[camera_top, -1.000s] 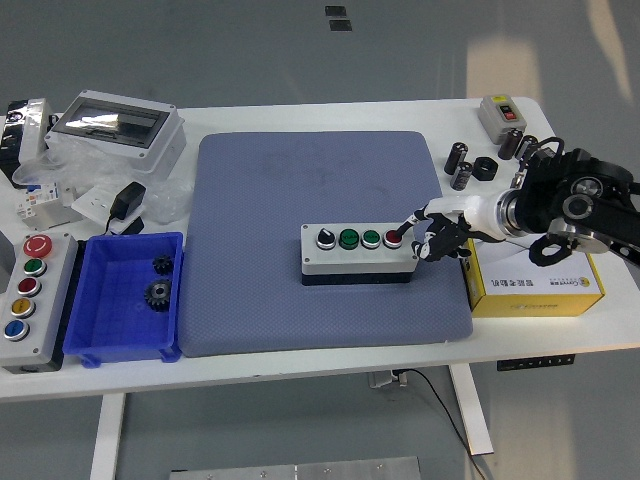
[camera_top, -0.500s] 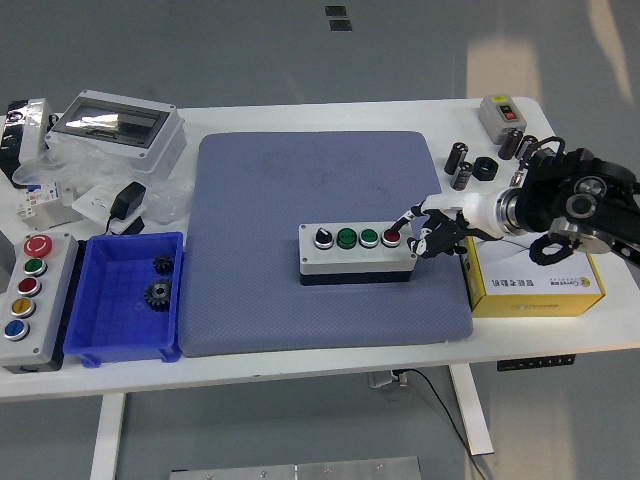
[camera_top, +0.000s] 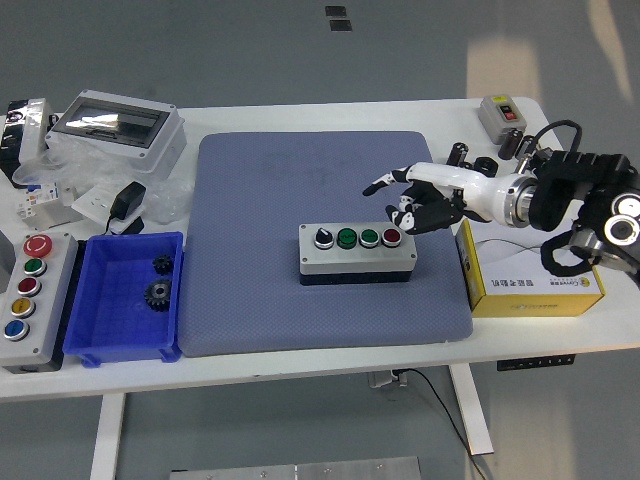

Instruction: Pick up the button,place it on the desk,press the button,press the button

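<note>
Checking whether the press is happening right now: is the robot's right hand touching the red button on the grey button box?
No. The right hand hovers above and behind the button box, its fingers clear of the red button.

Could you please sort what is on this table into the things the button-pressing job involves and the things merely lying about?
Job:
button box
right robot hand
blue mat

Lying about:
blue bin with gears
five-button panel
yellow carton
grey enclosure
</note>
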`<control>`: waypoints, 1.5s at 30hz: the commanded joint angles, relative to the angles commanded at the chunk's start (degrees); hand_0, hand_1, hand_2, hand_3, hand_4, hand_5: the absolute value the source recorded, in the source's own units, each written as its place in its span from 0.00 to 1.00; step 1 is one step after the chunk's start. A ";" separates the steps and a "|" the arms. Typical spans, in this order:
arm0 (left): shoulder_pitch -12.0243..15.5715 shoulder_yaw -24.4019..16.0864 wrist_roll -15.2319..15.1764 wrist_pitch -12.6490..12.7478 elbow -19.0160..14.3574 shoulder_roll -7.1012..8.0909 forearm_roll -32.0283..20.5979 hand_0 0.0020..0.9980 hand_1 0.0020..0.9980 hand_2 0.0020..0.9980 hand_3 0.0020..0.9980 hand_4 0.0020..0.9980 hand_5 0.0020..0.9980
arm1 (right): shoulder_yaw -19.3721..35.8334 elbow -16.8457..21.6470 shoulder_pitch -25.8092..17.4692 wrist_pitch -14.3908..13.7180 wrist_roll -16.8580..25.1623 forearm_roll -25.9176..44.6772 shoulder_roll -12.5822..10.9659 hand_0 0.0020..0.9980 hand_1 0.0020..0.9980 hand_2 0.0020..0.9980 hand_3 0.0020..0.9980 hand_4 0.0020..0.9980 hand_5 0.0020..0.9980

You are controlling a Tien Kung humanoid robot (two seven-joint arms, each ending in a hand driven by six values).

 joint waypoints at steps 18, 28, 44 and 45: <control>-0.78 -0.21 -0.58 0.46 0.00 -0.74 -0.23 0.63 0.56 0.52 0.58 0.52 0.00 | 16.59 -10.20 -23.45 -32.36 37.51 3.23 20.19 0.24 0.32 0.48 0.72 0.45 0.32; -0.90 -0.54 -0.73 0.40 0.00 -0.09 0.32 0.63 0.56 0.52 0.58 0.52 0.00 | 17.72 -13.01 -24.77 -35.41 49.17 7.28 19.88 0.64 0.65 0.69 0.69 0.57 0.35; -4.91 -0.82 -1.41 -1.61 0.00 3.20 4.73 0.63 0.57 0.53 0.59 0.56 0.05 | 29.51 -10.42 -28.59 -34.91 51.86 9.46 19.33 0.83 0.77 0.79 0.73 0.73 0.59; -5.04 -0.70 -1.46 -1.68 0.00 3.32 4.77 0.63 0.57 0.53 0.59 0.56 0.05 | 30.07 -10.17 -28.85 -34.88 51.92 9.54 19.36 0.83 0.77 0.79 0.73 0.73 0.59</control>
